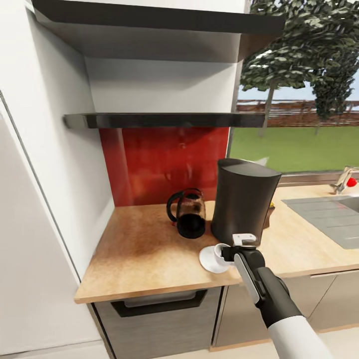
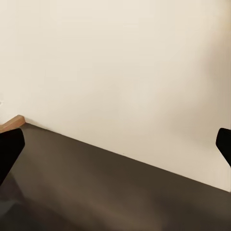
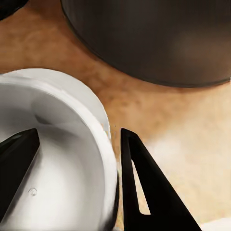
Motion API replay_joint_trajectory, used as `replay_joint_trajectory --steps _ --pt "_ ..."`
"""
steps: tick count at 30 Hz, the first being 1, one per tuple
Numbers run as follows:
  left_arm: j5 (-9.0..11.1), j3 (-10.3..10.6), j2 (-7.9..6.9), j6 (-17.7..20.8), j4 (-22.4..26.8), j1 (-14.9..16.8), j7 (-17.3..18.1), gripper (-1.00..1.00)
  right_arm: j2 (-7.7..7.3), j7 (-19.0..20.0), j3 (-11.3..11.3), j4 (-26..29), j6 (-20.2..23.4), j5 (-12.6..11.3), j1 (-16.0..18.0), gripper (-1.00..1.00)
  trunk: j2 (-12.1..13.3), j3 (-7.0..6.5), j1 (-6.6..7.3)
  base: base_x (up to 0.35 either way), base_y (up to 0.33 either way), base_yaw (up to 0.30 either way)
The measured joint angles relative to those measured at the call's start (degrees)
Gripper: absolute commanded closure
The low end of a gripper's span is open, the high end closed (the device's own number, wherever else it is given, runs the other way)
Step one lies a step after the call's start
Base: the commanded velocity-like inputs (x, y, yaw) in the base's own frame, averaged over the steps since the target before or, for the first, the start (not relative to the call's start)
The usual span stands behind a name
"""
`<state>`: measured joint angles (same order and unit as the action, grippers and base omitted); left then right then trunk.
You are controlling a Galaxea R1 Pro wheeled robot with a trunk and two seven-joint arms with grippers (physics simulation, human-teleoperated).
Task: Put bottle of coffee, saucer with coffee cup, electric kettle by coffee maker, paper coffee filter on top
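My right gripper is down at the cup, fingers straddling its rim, one inside, one outside; can't tell if they're pinching it. Cup sits on the saucer, just in front of the coffee maker. Kettle stands left of the maker on the countertop. Left gripper: fingertips wide apart, nothing between them.

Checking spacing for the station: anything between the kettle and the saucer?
No, just bare countertop between the kettle and the saucer, going by the head view. The coffee maker stands off to the side.
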<state>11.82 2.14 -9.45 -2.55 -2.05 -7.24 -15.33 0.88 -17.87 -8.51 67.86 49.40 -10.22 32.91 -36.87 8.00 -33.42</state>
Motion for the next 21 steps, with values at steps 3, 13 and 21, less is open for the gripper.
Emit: replay_joint_trajectory --steps 3,13,21 --pt "0.1 0.0 0.02 0.0 -0.1 0.0 -0.1 -1.00 0.00 0.0 -0.1 -0.1 0.0 0.0 0.0 1.00 0.0 0.00 0.00 0.183 0.111 0.000" --pt "0.1 0.1 0.04 0.0 -0.1 0.0 -0.1 -1.00 -0.07 -0.1 -0.1 -0.4 0.0 0.3 0.0 1.00 0.0 0.00 -0.02 0.057 0.031 0.000" --pt "0.1 0.1 0.04 0.0 -0.3 0.0 0.1 -1.00 -0.16 -0.1 -0.1 -0.3 0.0 0.3 0.0 1.00 0.0 0.00 -0.02 0.003 0.002 0.000"
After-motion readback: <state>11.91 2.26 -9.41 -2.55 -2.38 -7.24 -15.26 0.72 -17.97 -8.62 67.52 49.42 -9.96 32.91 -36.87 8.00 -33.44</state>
